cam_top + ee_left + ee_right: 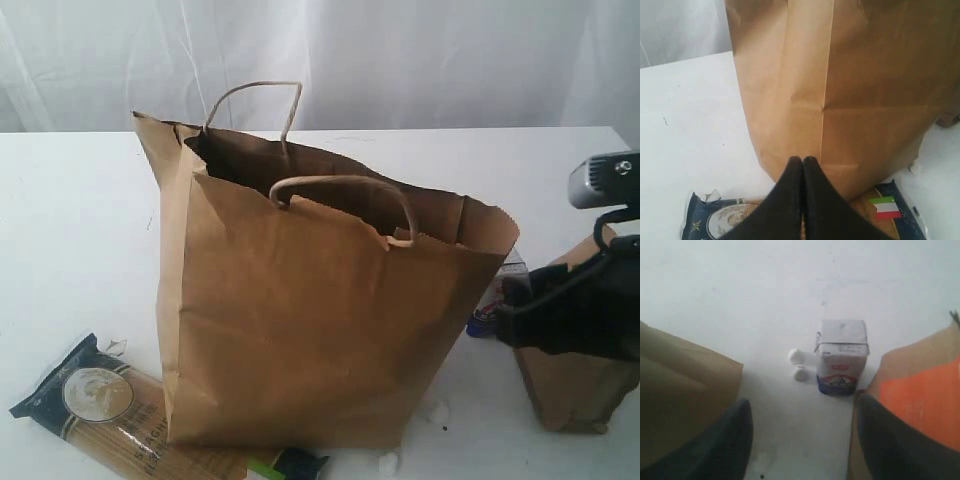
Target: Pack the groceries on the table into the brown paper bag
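Brown paper bag [320,330]: one, upright mid-table, mouth open, two cord handles.
Table [70,220]: bare white left of and behind the bag.
Spaghetti pack [100,400]: one, flat against the bag's front foot.
Left gripper [803,161]: clenched, empty, above the pack; wrist view only.
Right gripper [804,401]: fingers spread, nothing between; bag one side, brown pouch [925,405] the other.
White-blue carton [842,357]: one, upright, two white lumps [796,356] beside; mostly hidden in the exterior view.
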Motion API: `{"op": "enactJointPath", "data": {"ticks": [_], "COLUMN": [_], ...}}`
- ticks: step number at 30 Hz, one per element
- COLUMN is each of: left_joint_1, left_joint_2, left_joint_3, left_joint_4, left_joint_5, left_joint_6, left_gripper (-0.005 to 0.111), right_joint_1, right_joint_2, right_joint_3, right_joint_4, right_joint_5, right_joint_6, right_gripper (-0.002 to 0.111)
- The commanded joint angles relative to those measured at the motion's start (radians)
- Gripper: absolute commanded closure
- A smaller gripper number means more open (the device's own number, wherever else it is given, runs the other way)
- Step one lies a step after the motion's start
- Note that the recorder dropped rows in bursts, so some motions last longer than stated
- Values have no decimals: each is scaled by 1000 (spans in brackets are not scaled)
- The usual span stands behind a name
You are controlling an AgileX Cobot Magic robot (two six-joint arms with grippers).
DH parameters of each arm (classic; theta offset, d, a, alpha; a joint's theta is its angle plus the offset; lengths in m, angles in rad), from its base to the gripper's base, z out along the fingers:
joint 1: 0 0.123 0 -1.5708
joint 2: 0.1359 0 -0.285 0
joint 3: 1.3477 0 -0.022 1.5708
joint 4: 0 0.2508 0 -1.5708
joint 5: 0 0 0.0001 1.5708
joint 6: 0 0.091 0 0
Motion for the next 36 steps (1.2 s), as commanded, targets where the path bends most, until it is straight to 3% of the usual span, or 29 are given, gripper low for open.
{"op": "enactJointPath", "data": {"ticks": [1, 4, 12, 18, 27, 36], "left_joint_1": [-3, -3, -3, -3, -3, -3], "left_joint_2": [-8, -8, -8, -8, -8, -8], "left_joint_3": [14, 16, 108, 168, 209, 209], "left_joint_4": [2, 2, 2, 2, 2, 2], "left_joint_5": [-11, -11, -86, -88, -94, -87], "left_joint_6": [-7, -7, -7, -7, -7, -7], "left_gripper": [107, 107, 107, 107, 107, 107], "right_joint_1": [-2, -2, -2, -2, -2, -2], "right_joint_2": [-36, -62, -147, -183, -195, 66], "right_joint_3": [5, 5, -12, -34, -116, -114], "right_joint_4": [23, 39, 331, 248, 283, 143], "right_joint_5": [9, 43, 102, 246, 149, 105], "right_joint_6": [-25, -41, -385, -364, -343, -334], "right_gripper": [51, 51, 52, 53, 53, 53]}}
